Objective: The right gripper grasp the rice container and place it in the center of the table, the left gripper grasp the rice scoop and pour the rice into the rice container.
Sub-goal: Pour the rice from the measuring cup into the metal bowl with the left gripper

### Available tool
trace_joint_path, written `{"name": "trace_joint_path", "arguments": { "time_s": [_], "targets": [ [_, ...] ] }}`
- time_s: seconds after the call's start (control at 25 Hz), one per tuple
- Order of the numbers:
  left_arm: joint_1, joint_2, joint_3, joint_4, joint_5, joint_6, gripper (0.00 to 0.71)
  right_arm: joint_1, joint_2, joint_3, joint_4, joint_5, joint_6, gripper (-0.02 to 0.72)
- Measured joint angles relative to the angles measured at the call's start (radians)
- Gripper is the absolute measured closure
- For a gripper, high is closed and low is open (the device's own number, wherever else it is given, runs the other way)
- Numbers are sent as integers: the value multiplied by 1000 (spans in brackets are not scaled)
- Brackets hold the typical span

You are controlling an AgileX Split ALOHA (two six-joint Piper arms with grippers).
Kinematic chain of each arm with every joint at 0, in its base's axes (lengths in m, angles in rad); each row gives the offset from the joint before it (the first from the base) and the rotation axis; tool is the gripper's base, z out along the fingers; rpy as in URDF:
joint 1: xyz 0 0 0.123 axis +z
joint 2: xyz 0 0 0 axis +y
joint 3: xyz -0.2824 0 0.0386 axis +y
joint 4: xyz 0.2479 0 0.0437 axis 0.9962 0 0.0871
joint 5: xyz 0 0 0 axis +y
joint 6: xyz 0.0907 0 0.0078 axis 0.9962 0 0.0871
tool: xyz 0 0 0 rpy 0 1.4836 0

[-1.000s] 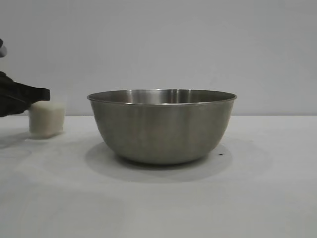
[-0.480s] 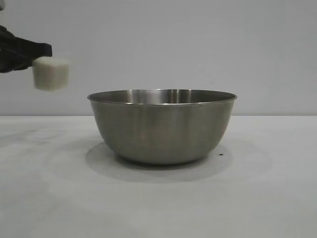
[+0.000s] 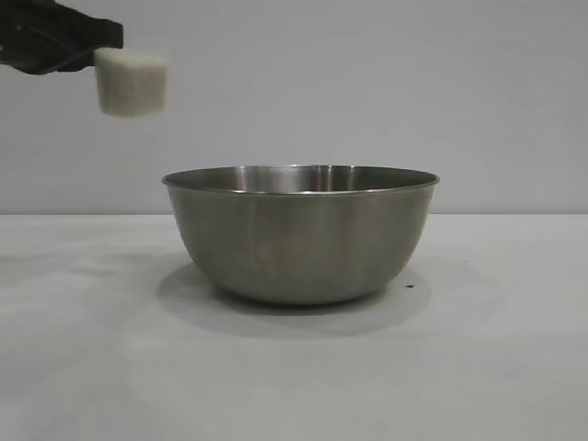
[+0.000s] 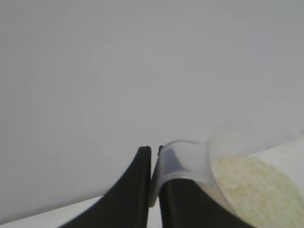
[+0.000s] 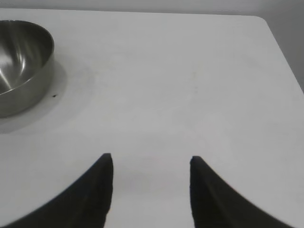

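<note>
**Bowl placed, scoop in the air, pour not yet begun**

Starting at the left of the exterior view, my left gripper (image 3: 92,41) has its jaws clamped together on the side handle of the rice scoop (image 3: 132,82), and I'm holding that cup up in the air, above rim height and off to the left of the bowl, not yet over its opening. The left wrist view shows the two black jaws pinched on the clear plastic handle (image 4: 178,161), with the rice (image 4: 247,183) lying as an off-white mass inside the cup. The cup looks close to level and I see no grains falling, so I judge nothing has been tipped out so far.

Moving to the middle, the rice container (image 3: 300,234) sits upright on the worktop (image 3: 514,367), roughly central in the exterior view. From here I can't see into it well enough to say whether any rice lies in the bottom. I take the first half of the job, setting the steel bowl in the centre, as done.

Over on the right, my right gripper (image 5: 151,178) is well apart from the bowl, low over bare worktop, jaws apart with nothing between them.

What's left, as I read it: carry the scoop across until it's above the bowl's mouth, then tilt it so the rice goes in.
</note>
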Motion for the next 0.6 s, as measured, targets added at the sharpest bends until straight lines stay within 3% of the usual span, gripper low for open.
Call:
{"name": "trace_joint_path", "arguments": {
  "time_s": [0.2,0.6],
  "targets": [
    [-56,0,0,2,0,1,710,0,0,0,0,0,0,383],
    [-111,0,-14,5,11,88,710,0,0,0,0,0,0,383]
  ]
}}
